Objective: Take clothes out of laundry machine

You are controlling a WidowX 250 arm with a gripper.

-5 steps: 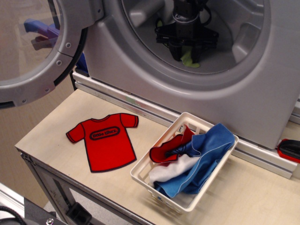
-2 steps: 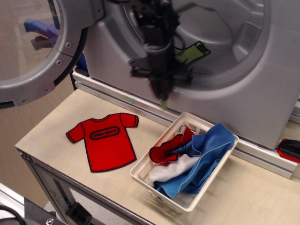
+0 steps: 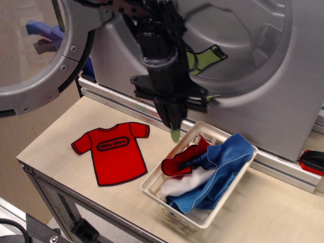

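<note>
The silver-grey laundry machine (image 3: 263, 109) stands at the back with its round door (image 3: 35, 50) swung open to the left. My gripper (image 3: 172, 123) is outside the drum, in front of the opening and just above the far left corner of the white basket (image 3: 152, 185). It is shut on a small lime-green cloth (image 3: 175, 134) that hangs from its tips. A second lime-green cloth with dark edges (image 3: 206, 57) lies inside the drum, partly hidden by the arm.
The basket holds red (image 3: 183, 159), white (image 3: 185, 183) and blue (image 3: 223, 167) cloths. A red T-shirt (image 3: 112, 150) lies flat on the wooden table (image 3: 50, 147) to the basket's left. A red and black object (image 3: 313, 161) sits at the right edge.
My gripper has come out of the drum with a lime-green cloth and moved toward the camera and slightly left to just above the basket. A second green cloth now shows in the drum.
</note>
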